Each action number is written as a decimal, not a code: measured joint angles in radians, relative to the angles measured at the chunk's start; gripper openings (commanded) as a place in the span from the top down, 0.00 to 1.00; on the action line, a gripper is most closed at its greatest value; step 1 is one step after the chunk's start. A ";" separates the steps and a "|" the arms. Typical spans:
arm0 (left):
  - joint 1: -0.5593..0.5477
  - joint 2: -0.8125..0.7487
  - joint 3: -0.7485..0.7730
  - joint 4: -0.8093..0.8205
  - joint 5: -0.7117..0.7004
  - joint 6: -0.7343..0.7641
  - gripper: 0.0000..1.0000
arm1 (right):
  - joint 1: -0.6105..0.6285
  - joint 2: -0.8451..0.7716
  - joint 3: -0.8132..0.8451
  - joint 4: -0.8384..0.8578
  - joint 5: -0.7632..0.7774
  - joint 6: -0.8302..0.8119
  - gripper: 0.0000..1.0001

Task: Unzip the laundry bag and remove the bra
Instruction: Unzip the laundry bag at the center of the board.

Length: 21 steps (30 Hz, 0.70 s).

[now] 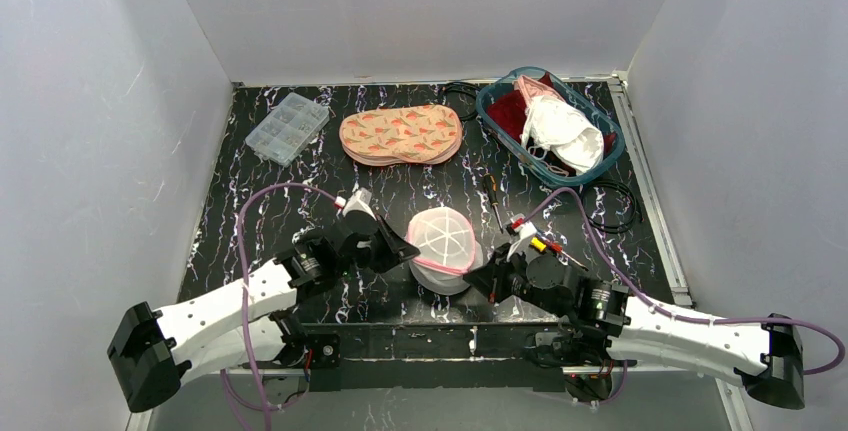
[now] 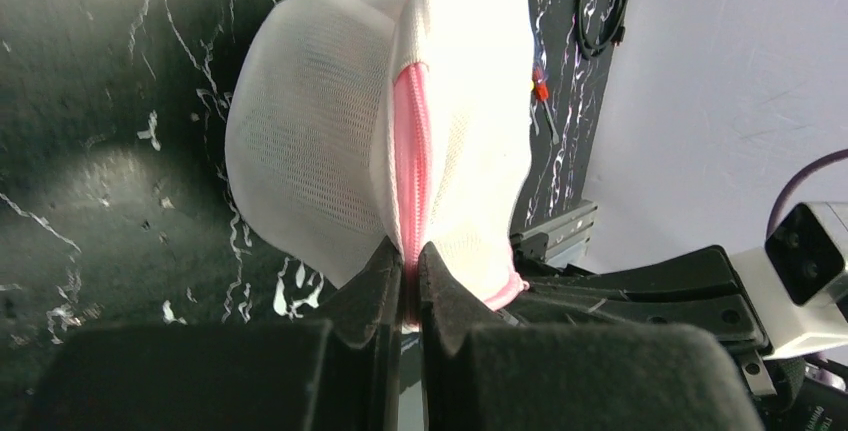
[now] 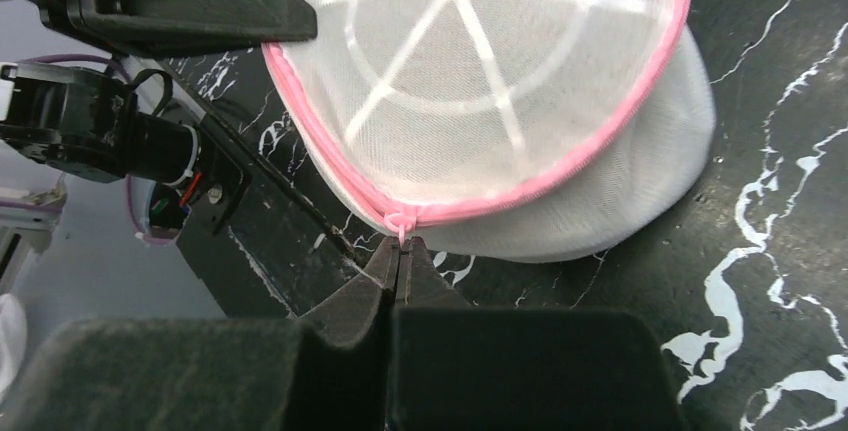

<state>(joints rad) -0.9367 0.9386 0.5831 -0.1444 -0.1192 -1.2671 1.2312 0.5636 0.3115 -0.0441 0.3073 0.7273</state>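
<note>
The laundry bag [image 1: 441, 241] is a white mesh dome with a pink zipper, lying at the near middle of the table. My left gripper [image 1: 404, 248] is at its left edge, and in the left wrist view it [image 2: 410, 253] is shut on the bag's [image 2: 320, 151] pink zipper seam [image 2: 412, 151]. From the right, my right gripper [image 1: 482, 280] reaches the bag's [image 3: 480, 51] near edge. There it [image 3: 398, 244] is shut on the small pink zipper pull [image 3: 400, 223]. The zipper looks closed. The bra is in the teal basket.
A teal basket [image 1: 487, 111] of white and red garments stands at the back right. An orange patterned fabric pouch [image 1: 400, 134] and a clear organiser box [image 1: 287, 127] lie at the back. A screwdriver [image 1: 494, 199] and a black cable [image 1: 612, 209] lie right of the bag.
</note>
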 measured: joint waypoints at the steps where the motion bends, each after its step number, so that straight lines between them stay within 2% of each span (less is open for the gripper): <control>1: 0.021 -0.003 0.000 0.003 0.023 0.019 1.00 | 0.000 -0.001 0.007 -0.015 0.006 -0.004 0.99; 6: 0.144 0.014 0.000 0.052 0.195 0.122 1.00 | 0.000 0.002 0.036 -0.048 0.035 -0.037 0.99; 7: 0.158 0.026 0.000 0.066 0.224 0.139 0.96 | 0.000 0.008 0.036 -0.052 0.036 -0.041 0.99; 9: 0.172 0.054 -0.001 0.091 0.267 0.167 0.82 | 0.000 0.019 0.034 -0.053 0.034 -0.046 0.99; 11: 0.177 0.076 -0.007 0.109 0.299 0.186 0.56 | 0.000 0.035 0.026 -0.043 0.030 -0.046 0.99; 13: 0.180 0.082 -0.022 0.121 0.317 0.203 0.38 | 0.000 0.049 0.010 -0.027 0.022 -0.043 0.99; 16: 0.182 0.079 -0.036 0.097 0.330 0.209 0.28 | 0.000 0.082 -0.017 0.005 0.003 -0.035 0.99; 21: 0.182 -0.023 -0.025 -0.058 0.317 0.231 0.22 | 0.000 0.111 -0.024 0.051 -0.026 -0.023 0.99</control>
<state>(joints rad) -0.7544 0.9154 0.5579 -0.2024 0.1974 -1.0363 1.2308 0.6746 0.2871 0.0071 0.2810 0.7048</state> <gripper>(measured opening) 0.753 0.031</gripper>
